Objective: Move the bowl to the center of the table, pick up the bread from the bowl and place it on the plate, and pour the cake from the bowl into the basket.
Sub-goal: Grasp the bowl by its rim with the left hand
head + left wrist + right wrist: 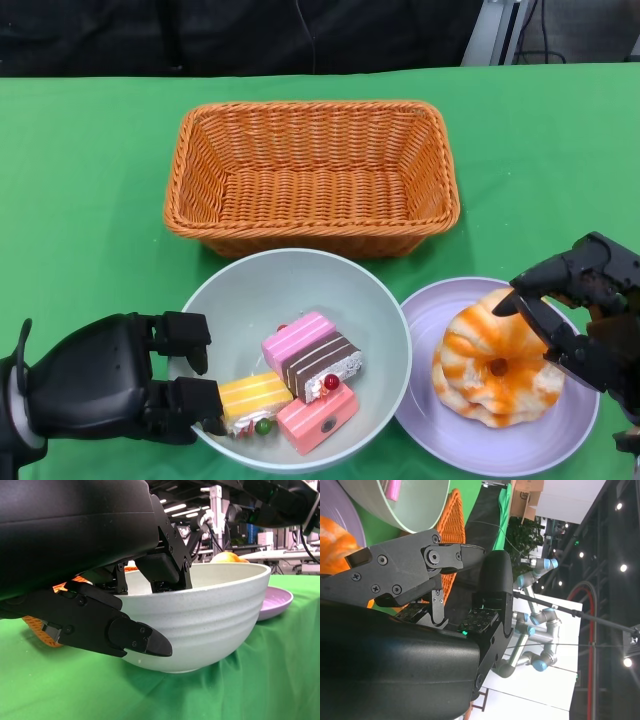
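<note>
Bright even overhead light, soft shadows, sharp focus.

The basket (312,176) is rough woven orange wicker, the bowl (220,615) smooth matt speckled ceramic-looking, the plate (430,320) smooth lilac, the worktop (90,180) matt green cloth, the fingers (135,637) matt black plastic.

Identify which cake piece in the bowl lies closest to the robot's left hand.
The yellow cake: it sits at the bowl's near-left edge, right beside the left hand's fingers. The pink, brown and red pieces lie farther right.
</note>
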Motion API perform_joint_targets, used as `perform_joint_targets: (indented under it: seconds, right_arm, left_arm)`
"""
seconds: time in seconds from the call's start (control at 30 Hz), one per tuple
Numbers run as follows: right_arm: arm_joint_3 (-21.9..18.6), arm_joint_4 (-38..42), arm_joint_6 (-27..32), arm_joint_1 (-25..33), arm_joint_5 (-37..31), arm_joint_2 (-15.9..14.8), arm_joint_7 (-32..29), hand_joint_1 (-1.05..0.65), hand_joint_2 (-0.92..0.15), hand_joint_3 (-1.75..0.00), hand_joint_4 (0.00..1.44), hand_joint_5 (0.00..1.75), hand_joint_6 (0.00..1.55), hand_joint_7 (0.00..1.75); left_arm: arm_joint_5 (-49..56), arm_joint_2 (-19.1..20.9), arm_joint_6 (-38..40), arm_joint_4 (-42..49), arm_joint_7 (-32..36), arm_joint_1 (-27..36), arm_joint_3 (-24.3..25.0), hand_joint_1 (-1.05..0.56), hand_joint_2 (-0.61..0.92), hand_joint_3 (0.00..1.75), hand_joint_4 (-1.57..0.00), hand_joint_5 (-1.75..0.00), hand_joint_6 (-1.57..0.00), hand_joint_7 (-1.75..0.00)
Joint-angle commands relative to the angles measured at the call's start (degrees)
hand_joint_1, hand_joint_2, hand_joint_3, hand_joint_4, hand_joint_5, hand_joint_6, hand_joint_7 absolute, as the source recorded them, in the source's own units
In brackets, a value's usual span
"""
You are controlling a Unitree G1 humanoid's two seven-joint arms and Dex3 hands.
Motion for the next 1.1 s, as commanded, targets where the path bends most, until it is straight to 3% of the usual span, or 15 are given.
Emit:
perform_joint_targets:
  seconds: [0.03,0.33,0.6,0.87,1.1]
  right_arm:
    - [-0.7,-1.03,0.03,0.72,0.08,0.12,-0.62,-0.13,-0.82,-0.36,0.71,1.21,0.7,1.07]
    - [-0.66,-1.74,0.06,1.07,0.07,-0.06,-0.82,-0.11,-0.83,-0.37,0.71,1.24,0.71,1.07]
    - [-0.96,-1.86,-0.69,1.04,0.22,0.45,-1.3,-0.12,-0.81,-0.39,0.72,1.25,0.71,1.06]
    - [-0.91,-1.43,-0.92,0.85,0.8,0.4,-0.9,-0.11,-0.79,-0.42,0.72,1.25,0.7,1.07]
    - [-0.86,-1.49,-0.41,0.92,1.39,0.4,-0.47,-0.12,-0.77,-0.46,0.73,1.25,0.71,1.06]
  left_arm:
    - [-0.18,1.21,0.04,-0.4,-1.3,-0.05,-0.46,-0.35,0.92,0.03,-0.61,-1.08,-0.86,-0.63]
    - [-1.94,0.09,-0.87,-0.63,-6.52,0.58,-0.07,-0.39,0.92,0.06,-0.63,-1.03,-0.88,-0.56]
    - [-5.92,-0.29,-1.6,-2.52,-18.97,1.48,1.4,-0.41,0.92,0.04,-0.68,-1.08,-0.95,-0.39]
    - [-6.68,-1.04,-1.16,-3.33,-19.07,2.38,2.04,-0.4,0.92,0.06,-0.62,-1.37,-1.03,-0.3]
    - [-6.57,-1.15,-0.56,-3.42,-17.9,2.38,2.15,-0.39,0.92,0.12,-0.59,-1.42,-1.01,-0.32]
